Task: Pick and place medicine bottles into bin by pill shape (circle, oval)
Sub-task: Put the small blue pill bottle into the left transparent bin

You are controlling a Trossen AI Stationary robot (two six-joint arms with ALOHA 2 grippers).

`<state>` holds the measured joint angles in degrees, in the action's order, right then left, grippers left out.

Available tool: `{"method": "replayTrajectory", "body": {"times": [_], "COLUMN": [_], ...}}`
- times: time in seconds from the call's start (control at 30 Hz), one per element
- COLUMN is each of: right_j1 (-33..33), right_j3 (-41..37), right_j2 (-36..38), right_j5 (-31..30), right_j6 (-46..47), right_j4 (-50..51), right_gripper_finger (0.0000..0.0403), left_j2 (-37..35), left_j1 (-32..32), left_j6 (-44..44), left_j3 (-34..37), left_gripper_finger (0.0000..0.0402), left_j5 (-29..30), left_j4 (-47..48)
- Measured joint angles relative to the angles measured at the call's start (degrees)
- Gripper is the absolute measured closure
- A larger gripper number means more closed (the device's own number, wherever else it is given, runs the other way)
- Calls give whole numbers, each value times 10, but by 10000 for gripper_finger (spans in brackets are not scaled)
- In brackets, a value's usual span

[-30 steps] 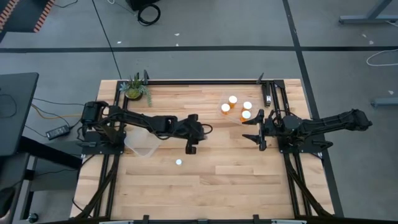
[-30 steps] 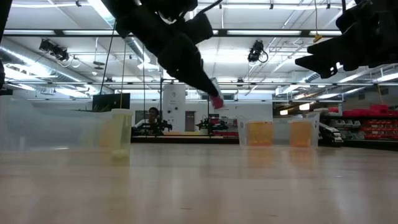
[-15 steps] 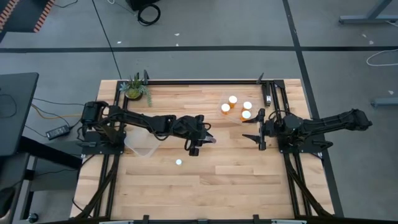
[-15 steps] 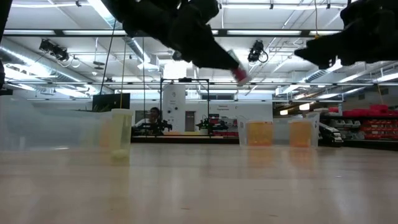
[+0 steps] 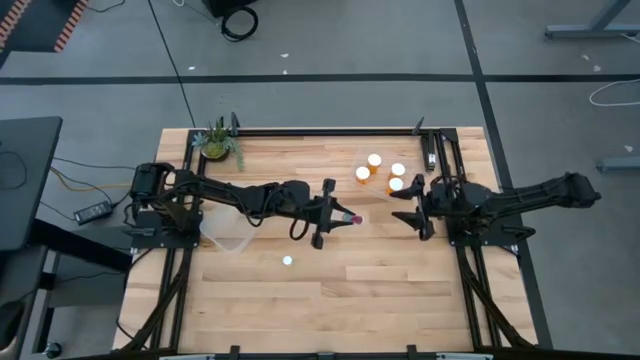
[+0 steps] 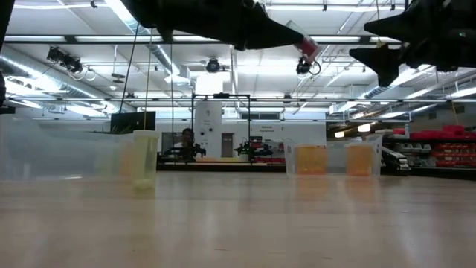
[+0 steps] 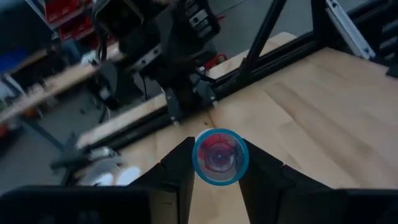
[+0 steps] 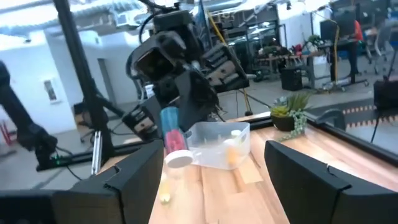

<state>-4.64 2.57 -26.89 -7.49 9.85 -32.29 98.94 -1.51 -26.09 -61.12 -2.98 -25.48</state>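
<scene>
Left claw [image 5: 338,214] grips bottle [image 5: 349,217] lengthwise, pointing toward right arm.

Both arms are dark, near black, built of chunky jointed segments. The left arm [image 5: 240,196], across the left-centre of the high view, carries a thin black cable looping beside its wrist. The right arm [image 5: 520,200], at right-centre, looks the same, bulkier at its base. Each ends in two tapered, pointed dark fingers [image 8: 314,177], matte and unmarked.
</scene>
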Motion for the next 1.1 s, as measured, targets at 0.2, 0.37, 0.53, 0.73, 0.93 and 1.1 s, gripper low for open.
{"method": "replayTrajectory", "body": {"times": [0.2, 0.37, 0.53, 0.73, 0.93, 1.1], "right_j1": [0, 0, 0, 0, 0, 0], "right_j3": [8, 62, 127, 178, 193, 192], "right_j2": [-84, -162, -236, -289, -298, -297], "right_j5": [9, 14, 53, 82, 95, 97], "right_j6": [51, 53, 31, 6, 0, 5], "right_j4": [-73, -77, -78, -76, -71, -68], "right_gripper_finger": [116, 116, 116, 116, 117, 137], "left_j2": [0, 0, 0, 0, 0, 0], "left_j1": [0, 0, 0, -3, -6, -6], "left_j6": [-109, -149, -156, -171, -172, -172], "left_j3": [0, 0, 0, 0, 0, 0], "left_gripper_finger": [284, 284, 287, 282, 287, 282], "left_j5": [0, 0, 0, 1, 0, 1], "left_j4": [-23, -72, -114, -143, -146, -146]}}
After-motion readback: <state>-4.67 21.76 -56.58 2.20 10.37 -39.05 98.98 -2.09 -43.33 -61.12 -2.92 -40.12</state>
